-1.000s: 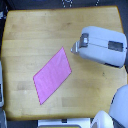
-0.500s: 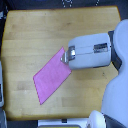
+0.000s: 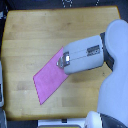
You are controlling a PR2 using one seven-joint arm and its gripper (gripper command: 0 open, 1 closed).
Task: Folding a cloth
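Cloth (image 3: 51, 80): on wooden counter (image 3: 30, 40), long axis diagonal, lower-left to upper-right in the exterior view | Material: thin flat pink-magenta fabric, straight edges, lying smooth; counter is light wood-grain planking | Hand (image 3: 62, 62): white casing over cloth's upper-right end; fingers hidden, apart or together cannot tell

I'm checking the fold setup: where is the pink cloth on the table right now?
In the exterior view, the pink cloth lies flat and diagonal on the wooden table, lower left of centre, its upper right corner under the white arm's hand.
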